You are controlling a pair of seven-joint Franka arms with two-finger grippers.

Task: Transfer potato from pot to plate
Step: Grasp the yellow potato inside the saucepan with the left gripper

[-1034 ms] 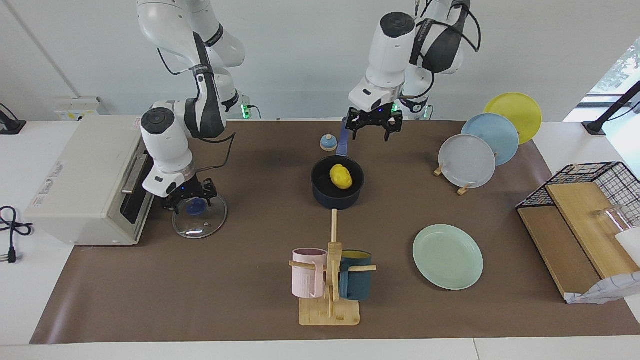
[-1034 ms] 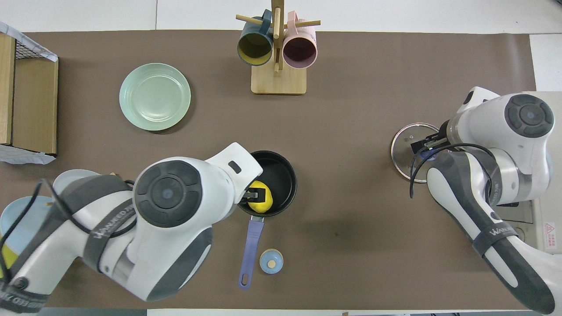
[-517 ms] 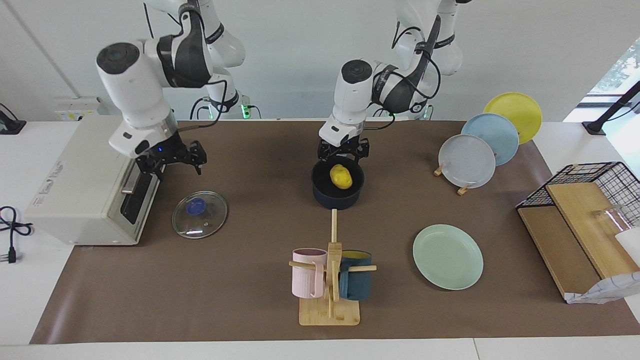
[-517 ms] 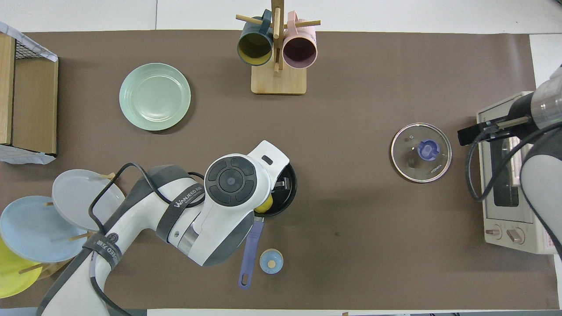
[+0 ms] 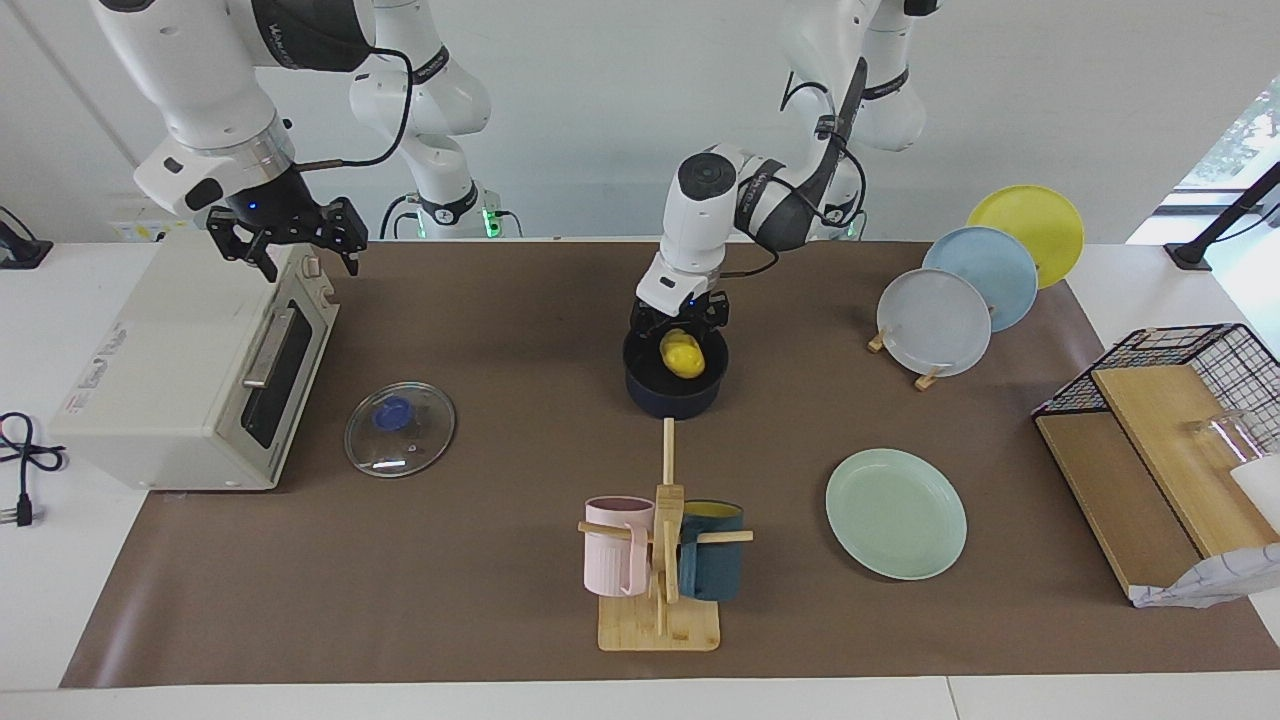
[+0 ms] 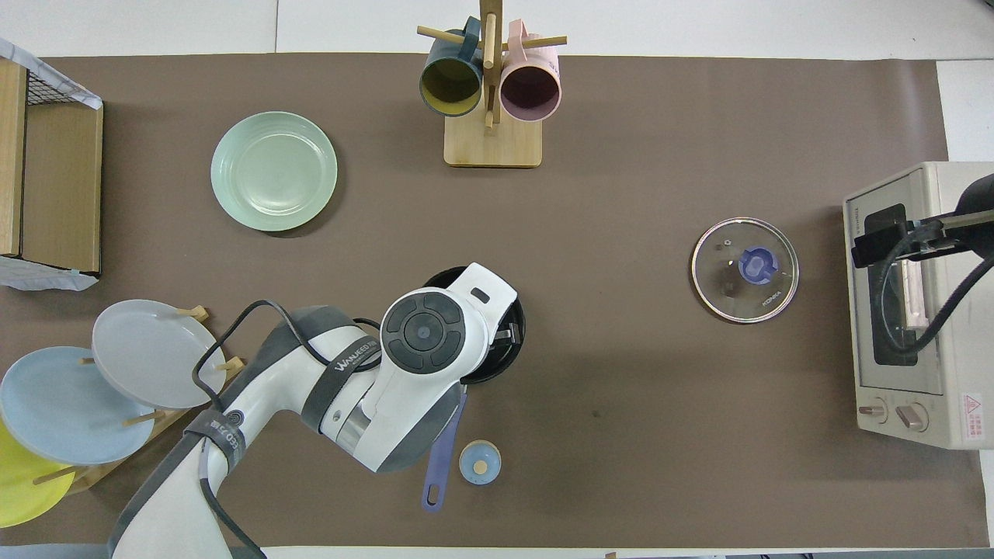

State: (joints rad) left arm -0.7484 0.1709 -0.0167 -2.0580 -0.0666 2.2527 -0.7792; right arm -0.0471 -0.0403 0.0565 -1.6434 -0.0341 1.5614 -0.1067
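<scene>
Yellow in the middle of the facing view: the potato (image 5: 682, 353) sits inside the pot (image 5: 675, 390), dead centre of the frame, with the left gripper (image 5: 679, 322) down at the pot's mouth, fingers spread wide either side of the potato and not closed on it; whether they touch it I can't tell. Switch to the overhead view and the potato is hidden, the left arm's wrist covers it and most of the pot (image 6: 509, 345), leaving only a dark arc of rim and the blue handle (image 6: 444, 458) running toward the bottom of the frame beside a small blue knob (image 6: 480, 462). The plate (image 5: 895, 513) lies bare at lower right of the facing view, upper left overhead (image 6: 273, 171). The right gripper (image 5: 284, 238) hangs over the oven (image 5: 180, 360) at upper left of the facing view, jaws wide open, holding nothing; overhead only its dark tip shows at the right edge. The glass lid (image 5: 399, 429) lies flat on the mat beside the oven.
</scene>
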